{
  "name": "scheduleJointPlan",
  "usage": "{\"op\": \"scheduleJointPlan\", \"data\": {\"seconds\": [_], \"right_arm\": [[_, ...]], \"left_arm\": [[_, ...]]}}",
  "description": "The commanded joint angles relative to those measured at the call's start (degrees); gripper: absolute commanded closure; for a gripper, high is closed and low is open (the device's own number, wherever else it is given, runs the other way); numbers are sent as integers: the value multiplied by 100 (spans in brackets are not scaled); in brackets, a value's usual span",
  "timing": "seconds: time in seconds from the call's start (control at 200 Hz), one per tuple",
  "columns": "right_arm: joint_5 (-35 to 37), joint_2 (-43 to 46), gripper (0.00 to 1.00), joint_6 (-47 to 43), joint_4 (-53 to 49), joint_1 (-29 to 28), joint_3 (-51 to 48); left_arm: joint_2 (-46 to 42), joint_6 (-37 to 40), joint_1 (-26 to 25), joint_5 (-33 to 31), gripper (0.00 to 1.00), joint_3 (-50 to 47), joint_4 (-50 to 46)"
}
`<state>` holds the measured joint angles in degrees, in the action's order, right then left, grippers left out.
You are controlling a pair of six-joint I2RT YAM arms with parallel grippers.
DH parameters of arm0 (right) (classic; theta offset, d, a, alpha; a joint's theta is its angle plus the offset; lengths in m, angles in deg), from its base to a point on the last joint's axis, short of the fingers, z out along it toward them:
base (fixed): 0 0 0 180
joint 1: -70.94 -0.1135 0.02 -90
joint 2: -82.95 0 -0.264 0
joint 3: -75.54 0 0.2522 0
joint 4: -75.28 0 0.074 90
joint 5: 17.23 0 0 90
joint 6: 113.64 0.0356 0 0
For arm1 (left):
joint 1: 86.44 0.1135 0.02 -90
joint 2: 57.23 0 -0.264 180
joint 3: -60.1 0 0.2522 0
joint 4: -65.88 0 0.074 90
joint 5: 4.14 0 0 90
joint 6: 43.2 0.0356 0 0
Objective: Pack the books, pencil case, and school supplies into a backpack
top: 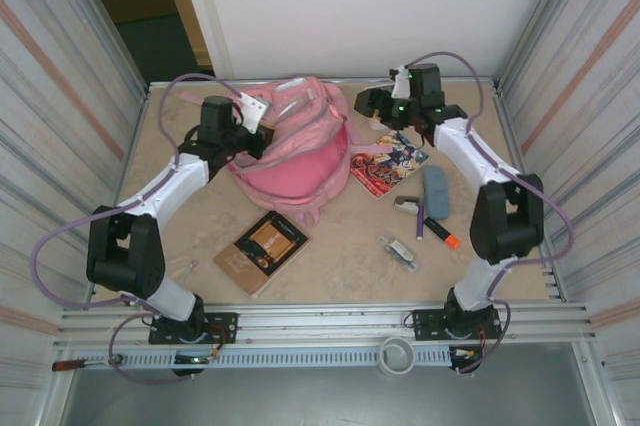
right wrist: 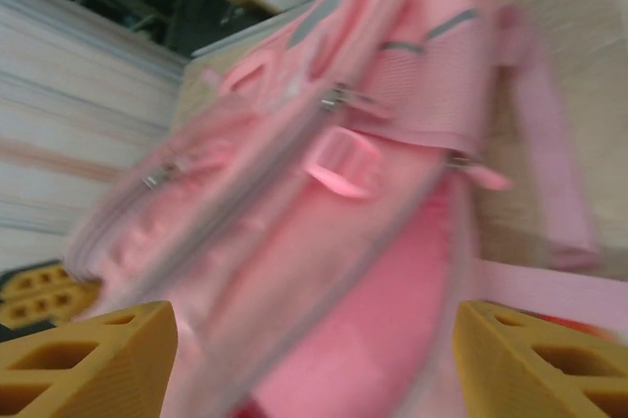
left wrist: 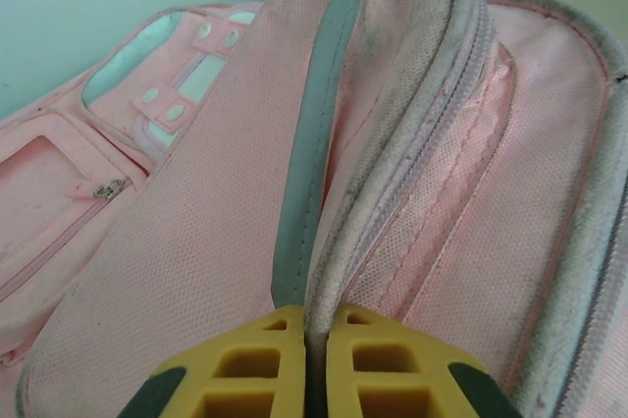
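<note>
From above, the pink backpack (top: 295,151) lies at the far middle of the table (top: 340,266), between the two arms. The left gripper (top: 258,138) presses into its left side. The right gripper (top: 368,104) hangs just off its upper right corner.

A brown book (top: 262,251) lies flat in front of the backpack, close to the end of a pink strap. A cartoon book (top: 388,164) lies just beside the backpack's right edge, partly under the right arm. Further right is a blue-grey pencil case (top: 436,191). Nearer the arm bases are an orange-tipped marker (top: 441,232) and a clear packet (top: 400,249). The right arm reaches past the right side of this cluster. A grey ring (top: 397,354) sits on the near rail.

From the left wrist, the left gripper (left wrist: 306,325) has its yellow fingers (left wrist: 250,374) pinched almost together. They clamp a raised fold of the backpack (left wrist: 177,241) along a grey-edged seam. A zip track curves up to the right of the fold. A small metal zip pull (left wrist: 108,189) shows on a flat pocket to the left. The fabric blocks sight of anything beyond it.

The right wrist view is blurred. The right gripper (right wrist: 314,349) has its yellow fingers (right wrist: 88,359) spread wide at the bottom corners, and I can see nothing gripped between them. The backpack (right wrist: 373,143) stands just ahead, with a pink buckle loop (right wrist: 339,163) and a strap (right wrist: 549,143) down its right side.
</note>
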<state>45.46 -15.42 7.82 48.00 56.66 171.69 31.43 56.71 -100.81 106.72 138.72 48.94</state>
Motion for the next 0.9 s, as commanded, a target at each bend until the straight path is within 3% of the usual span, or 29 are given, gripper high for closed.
{"op": "scheduleJointPlan", "data": {"seconds": [0.0,0.256,0.431,0.521,0.626,0.726,0.892], "right_arm": [[1157,592,25,-900,-705,-46,-634],[1609,1030,20,-860,-459,-438,-2078],[1577,726,19,-801,-295,-1587,-2290],[1728,566,19,-697,-420,-2079,-2186],[1315,495,19,-476,-280,-2612,-2242],[1094,417,19,-253,-286,-3168,-2258],[853,316,18,551,184,-3837,-2529]], "left_arm": [[-137,-593,251,642,91,320,479],[666,-551,661,1246,91,1041,342],[756,-1096,665,1177,85,1051,268],[469,-1731,664,960,61,664,445],[-280,-2600,664,335,35,-239,675],[-1133,-3125,566,-261,26,-1244,596],[-2135,-3460,190,-1129,23,-2391,-695]]}}
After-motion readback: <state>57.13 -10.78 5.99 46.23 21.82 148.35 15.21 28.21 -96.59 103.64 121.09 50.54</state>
